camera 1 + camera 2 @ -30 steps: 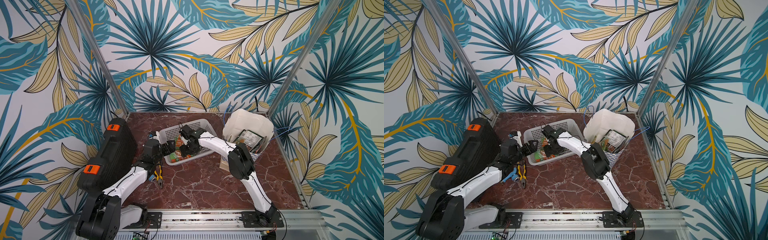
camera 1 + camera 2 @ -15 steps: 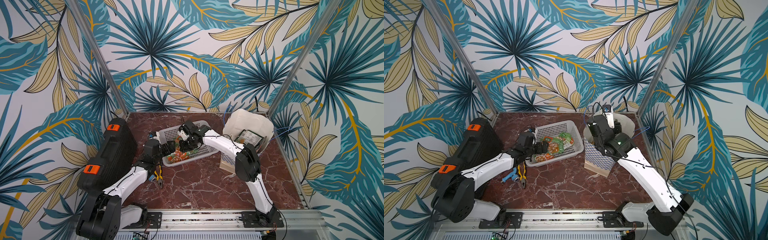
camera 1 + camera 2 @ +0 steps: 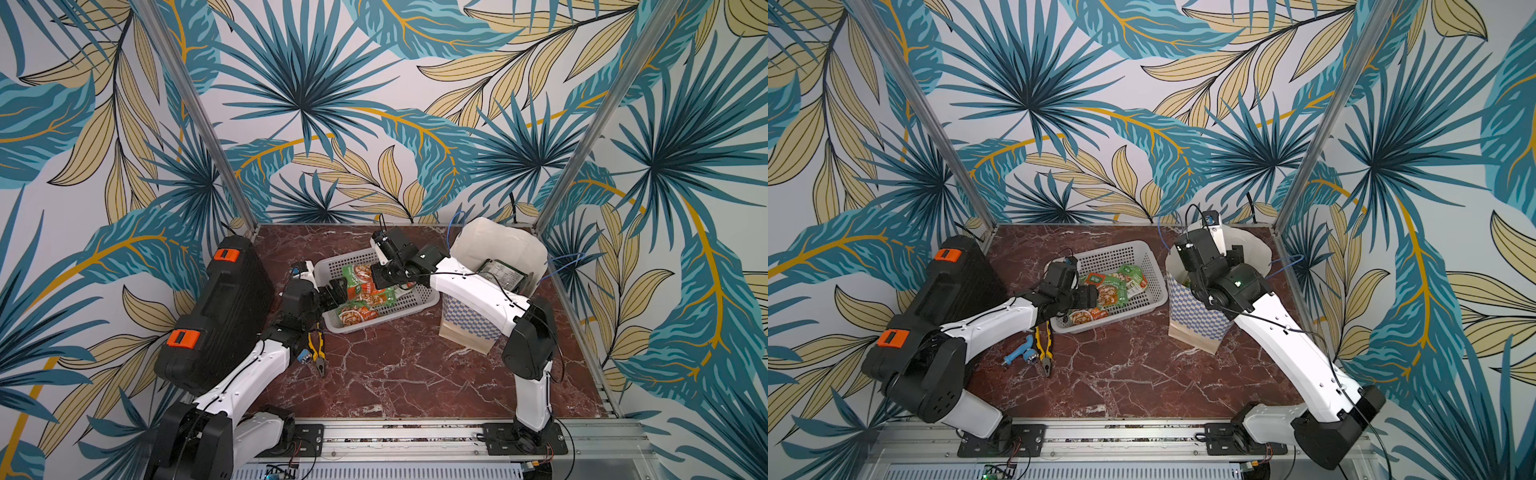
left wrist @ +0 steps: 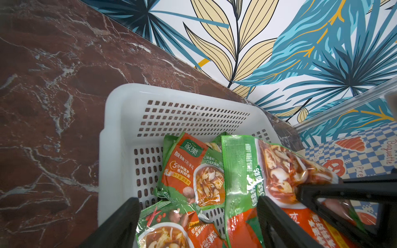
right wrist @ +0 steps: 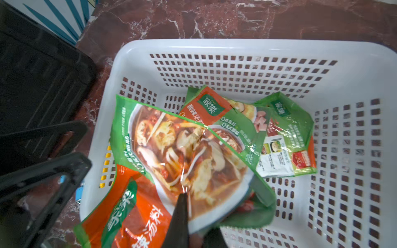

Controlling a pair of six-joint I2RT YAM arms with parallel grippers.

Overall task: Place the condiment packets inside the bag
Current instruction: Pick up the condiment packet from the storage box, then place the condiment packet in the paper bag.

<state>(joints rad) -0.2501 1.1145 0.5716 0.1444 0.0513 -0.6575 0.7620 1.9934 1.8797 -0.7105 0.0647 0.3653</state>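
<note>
Several green and orange condiment packets [image 3: 357, 311] lie in the white perforated basket [image 3: 374, 327]. My right gripper [image 5: 193, 227] hangs over the basket, shut on the edge of one packet [image 5: 182, 150], which tilts up over the others. In a top view this gripper [image 3: 388, 278] is at the basket's middle. My left gripper [image 4: 197, 223] stands open at the basket's near-left end, its fingers [image 4: 120, 223] astride loose packets [image 4: 193, 171] without touching them. The checkered bag [image 3: 469, 324] stands upright to the right of the basket, with several packets [image 3: 500, 274] inside.
A black tool case [image 3: 224, 316] leans along the left wall. Yellow-handled pliers [image 3: 318, 353] and a small blue part [image 3: 303, 357] lie on the marble table below the basket's left corner. Walls close in the back and both sides.
The right gripper has closed on a packet in the basket and lifted its edge. The left gripper stays open at the basket's left end, hardly moved.
</note>
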